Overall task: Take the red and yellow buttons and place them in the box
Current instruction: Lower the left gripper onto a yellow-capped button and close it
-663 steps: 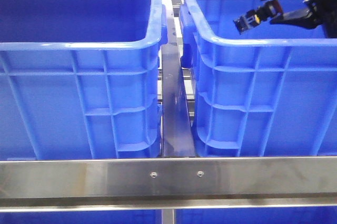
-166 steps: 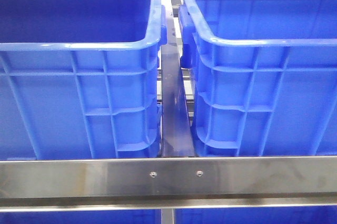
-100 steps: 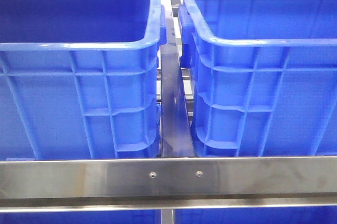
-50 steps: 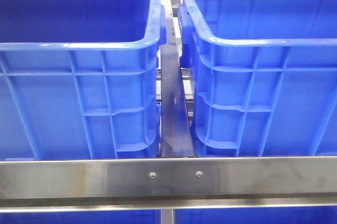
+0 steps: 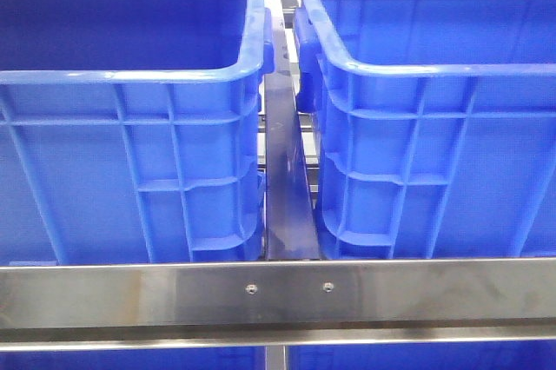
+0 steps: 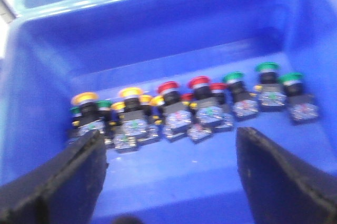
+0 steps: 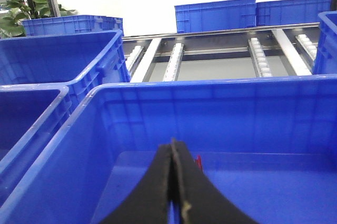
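Front view: two blue crates, the left crate (image 5: 130, 75) and the right crate (image 5: 434, 66), stand side by side behind a steel rail (image 5: 278, 296). You see no arm, claw or button here.

Left wrist view: the left gripper (image 6: 168, 166) is spread wide and empty, its dark fingers (image 6: 58, 176) framing a row of push-buttons on the crate floor (image 6: 174, 182). Ahead of the claw lie the yellow buttons (image 6: 85, 98) toward one finger, the red buttons (image 6: 169, 86) near the middle of the gap, and green buttons (image 6: 267, 67) toward the other finger. The row runs across the opening; each piece points its cap away from you. Your left arm is clearly the nearer.

Right wrist view: the right gripper (image 7: 172, 155) is pressed closed with nothing visible between the tips, hanging over another crate (image 7: 210, 103). A small red object (image 7: 198, 162) sits just past the tips; too hidden to name.
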Tool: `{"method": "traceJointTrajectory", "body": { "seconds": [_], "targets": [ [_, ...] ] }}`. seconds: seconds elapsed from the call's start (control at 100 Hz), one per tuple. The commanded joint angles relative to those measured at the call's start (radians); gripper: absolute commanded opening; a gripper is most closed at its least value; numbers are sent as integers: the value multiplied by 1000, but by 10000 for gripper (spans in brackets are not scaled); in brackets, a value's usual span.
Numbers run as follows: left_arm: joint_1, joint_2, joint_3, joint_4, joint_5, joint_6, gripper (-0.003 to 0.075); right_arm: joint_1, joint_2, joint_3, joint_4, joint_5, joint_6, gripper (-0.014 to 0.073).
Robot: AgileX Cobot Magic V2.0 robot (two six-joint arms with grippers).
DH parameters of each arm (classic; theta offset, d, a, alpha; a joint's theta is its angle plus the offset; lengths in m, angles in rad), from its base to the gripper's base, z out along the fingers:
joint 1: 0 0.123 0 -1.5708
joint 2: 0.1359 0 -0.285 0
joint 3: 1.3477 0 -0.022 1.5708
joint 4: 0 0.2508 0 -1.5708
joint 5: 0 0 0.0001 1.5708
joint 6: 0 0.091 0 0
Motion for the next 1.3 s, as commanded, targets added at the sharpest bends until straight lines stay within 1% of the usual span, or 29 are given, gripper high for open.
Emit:
{"method": "traceJointTrajectory", "body": {
  "seconds": [0.0,0.11,0.22,0.37,0.48,0.53,0.58,0.67,1.01,1.29],
  "targets": [
    [82,2,-31,-34,-99,78,475,2,-1,-26,1,3,-16,-67],
    [199,20,-31,-172,-157,213,475,2,-1,-26,1,3,-16,-67],
    [341,59,-31,-319,-202,348,475,2,-1,-26,1,3,-16,-67],
    [536,147,-31,-622,-265,585,475,2,-1,-26,1,3,-16,-67],
    [641,225,-31,-818,-266,748,475,2,-1,-26,1,3,-16,-67],
    [676,263,-31,-865,-269,792,475,2,-1,-26,1,3,-16,-67],
    [707,304,-33,-884,-280,806,475,2,-1,-26,1,3,-16,-67],
    [728,360,-53,-884,-289,806,475,2,-1,-26,1,3,-16,-67],
    [728,536,-193,-882,-283,830,475,2,-1,-26,1,3,-16,-67],
    [728,623,-212,-882,-322,831,475,2,-1,-26,1,3,-16,-67]
  ]
}}
